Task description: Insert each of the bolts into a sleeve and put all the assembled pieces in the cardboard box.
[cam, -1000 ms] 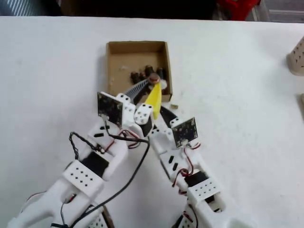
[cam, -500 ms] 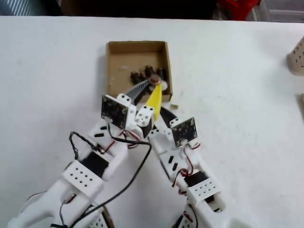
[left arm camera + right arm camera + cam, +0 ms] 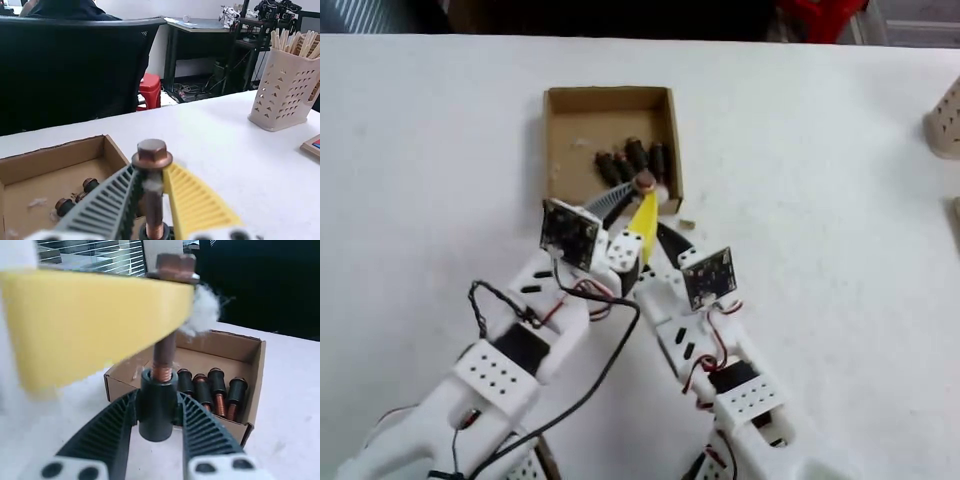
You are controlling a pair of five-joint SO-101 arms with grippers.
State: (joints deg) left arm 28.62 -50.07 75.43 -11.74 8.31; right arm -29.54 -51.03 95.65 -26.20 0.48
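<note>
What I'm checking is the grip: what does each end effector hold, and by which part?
Left end effector: the bolt, by its shank just under the head. Right end effector: the sleeve, by its sides.

Four pieces lie in the box, right side — the bolt stands in the sleeve, just before the near wall.

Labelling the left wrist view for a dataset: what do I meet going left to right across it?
Cardboard box with assembled pieces inside → bolt clamped in the left gripper → perforated holder of sticks.
</note>
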